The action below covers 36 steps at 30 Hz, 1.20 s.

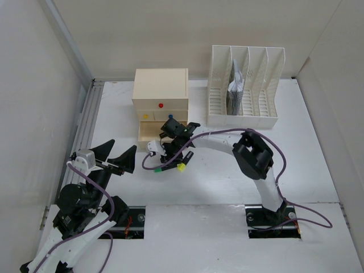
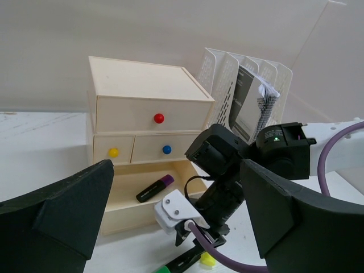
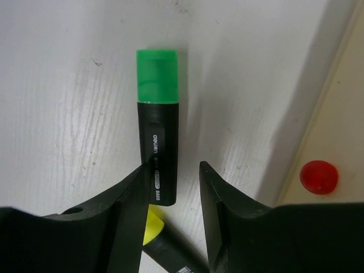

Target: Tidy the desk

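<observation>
Presently straddling green highlighter (image 3: 157, 125) on the desk (image 3: 68, 85) with right gripper (image 3: 170, 168), jaws apart; yellow highlighter (image 3: 152, 224) beneath; left gripper (image 1: 122, 147) agape.

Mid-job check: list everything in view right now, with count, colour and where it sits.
desk: one, white, under everything
rail: one, grey, along the desk's left edge
drawer box: one, beige, back centre; red, yellow and blue knobs; bottom drawer pulled out
purple highlighter: one, black with purple cap, lying in the open drawer
file rack: one, white, back right
notebook: one, dark cover, standing in the file rack
green highlighter: one, black with green cap, on the desk in front of the drawer box
yellow highlighter: one, yellow cap, beside the green one
left gripper: one, black, open, front left, holding nothing
right gripper: one, black, open, straddling the green highlighter
</observation>
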Available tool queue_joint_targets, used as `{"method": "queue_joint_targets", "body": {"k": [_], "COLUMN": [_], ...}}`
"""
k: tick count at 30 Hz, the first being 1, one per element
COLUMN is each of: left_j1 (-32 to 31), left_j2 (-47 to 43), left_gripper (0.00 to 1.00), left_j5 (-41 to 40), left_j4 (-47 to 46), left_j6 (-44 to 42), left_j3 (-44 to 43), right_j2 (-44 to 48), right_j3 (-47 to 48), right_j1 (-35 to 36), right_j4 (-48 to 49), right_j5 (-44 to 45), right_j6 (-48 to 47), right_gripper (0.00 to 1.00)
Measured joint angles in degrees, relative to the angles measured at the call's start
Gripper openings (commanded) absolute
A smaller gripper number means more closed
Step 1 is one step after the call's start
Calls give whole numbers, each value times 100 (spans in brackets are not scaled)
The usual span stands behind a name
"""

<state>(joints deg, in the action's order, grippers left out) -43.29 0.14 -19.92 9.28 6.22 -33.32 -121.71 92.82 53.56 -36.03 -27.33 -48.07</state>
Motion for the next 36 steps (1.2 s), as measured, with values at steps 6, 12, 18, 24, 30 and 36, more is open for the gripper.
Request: {"method": "queue_joint_targets", "body": {"k": [6, 12, 18, 24, 30, 36], "left_j1": [0, 0, 0, 0, 0, 0], "left_j2": [0, 0, 0, 0, 0, 0], "left_gripper": [91, 91, 91, 91, 91, 91], "left_j5": [0, 0, 4, 28, 39, 42], "left_j4": [0, 0, 0, 0, 0, 0], "left_j6": [0, 0, 0, 0, 0, 0], "left_j3": [0, 0, 0, 0, 0, 0], "right_j2": [0, -109, -153, -155, -155, -107], "right_j3": [0, 0, 2, 2, 2, 2], "right_j1": [151, 317, 348, 348, 348, 348], "right_j4": [-146, -160, -122, -63, 13, 55], "right_j5": [-31, -26, 7, 96, 111, 339], "right_j6": [-35, -57, -74, 11, 105, 192], "right_gripper": [45, 45, 45, 15, 0, 0]}}
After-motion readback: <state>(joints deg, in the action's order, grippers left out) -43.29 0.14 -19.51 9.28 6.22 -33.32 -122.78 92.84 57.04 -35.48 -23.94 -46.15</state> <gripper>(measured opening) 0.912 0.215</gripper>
